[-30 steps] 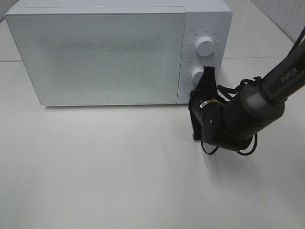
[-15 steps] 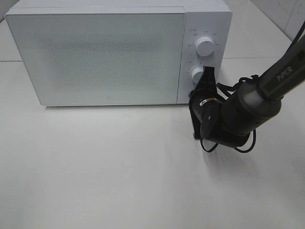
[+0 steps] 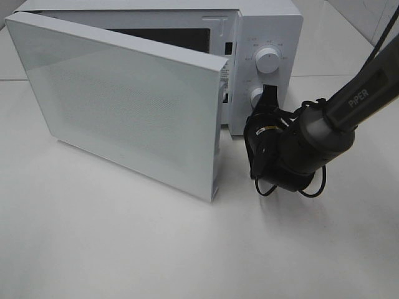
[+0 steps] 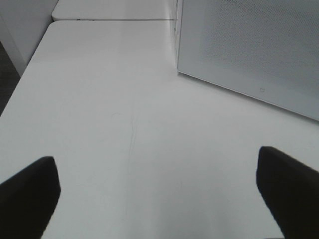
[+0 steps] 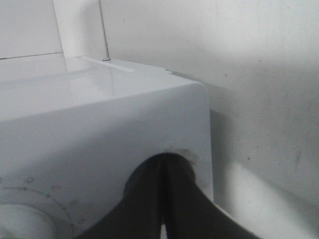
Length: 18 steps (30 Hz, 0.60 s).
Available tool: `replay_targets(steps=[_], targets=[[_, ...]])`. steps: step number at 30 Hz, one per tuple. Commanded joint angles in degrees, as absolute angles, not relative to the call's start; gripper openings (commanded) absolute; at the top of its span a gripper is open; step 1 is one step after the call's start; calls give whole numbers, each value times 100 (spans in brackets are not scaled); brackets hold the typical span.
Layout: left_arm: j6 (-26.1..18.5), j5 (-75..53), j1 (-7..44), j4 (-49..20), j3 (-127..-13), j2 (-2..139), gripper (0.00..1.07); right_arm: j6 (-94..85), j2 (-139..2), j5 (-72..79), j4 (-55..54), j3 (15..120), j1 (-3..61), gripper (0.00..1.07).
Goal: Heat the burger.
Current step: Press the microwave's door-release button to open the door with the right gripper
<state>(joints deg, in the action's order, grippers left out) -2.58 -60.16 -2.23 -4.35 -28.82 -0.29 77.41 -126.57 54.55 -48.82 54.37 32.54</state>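
The burger is out of view in every frame. The white microwave (image 3: 269, 25) stands at the back of the table, its door (image 3: 124, 106) swung partly open toward the front; only a dark strip of the cavity (image 3: 168, 36) shows. My right gripper (image 3: 269, 94) is shut, its tips against the control panel by the lower knob (image 3: 257, 96), below the upper knob (image 3: 268, 60). In the right wrist view the right gripper's closed fingers (image 5: 163, 167) touch the panel's front beside the lower knob. My left gripper (image 4: 159, 194) is open over bare table, holding nothing.
The open door sticks out over the table's middle, its free edge (image 3: 217, 187) close to my right arm (image 3: 312, 143). In the left wrist view the door's face (image 4: 254, 45) stands ahead on the right, with a table edge (image 4: 22, 79) on the other side.
The microwave door was closed in both earlier frames and now stands swung open. My right arm has shifted slightly left, with the gripper still at the lower knob.
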Motion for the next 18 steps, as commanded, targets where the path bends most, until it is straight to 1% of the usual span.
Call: replay_targets(steps=[1, 10, 18], targets=[[-235, -5942, -235, -418, -2865, -138, 100, 7689, -12760, 6297, -4377, 5901, 3019, 0], [-235, -5942, -235, -418, -2865, -138, 100, 7666, -12731, 6228, -4377, 5879, 3037, 0], [-235, -5942, -235, -418, -2865, -138, 100, 7666, -12508, 6068, -4377, 5558, 3037, 0]])
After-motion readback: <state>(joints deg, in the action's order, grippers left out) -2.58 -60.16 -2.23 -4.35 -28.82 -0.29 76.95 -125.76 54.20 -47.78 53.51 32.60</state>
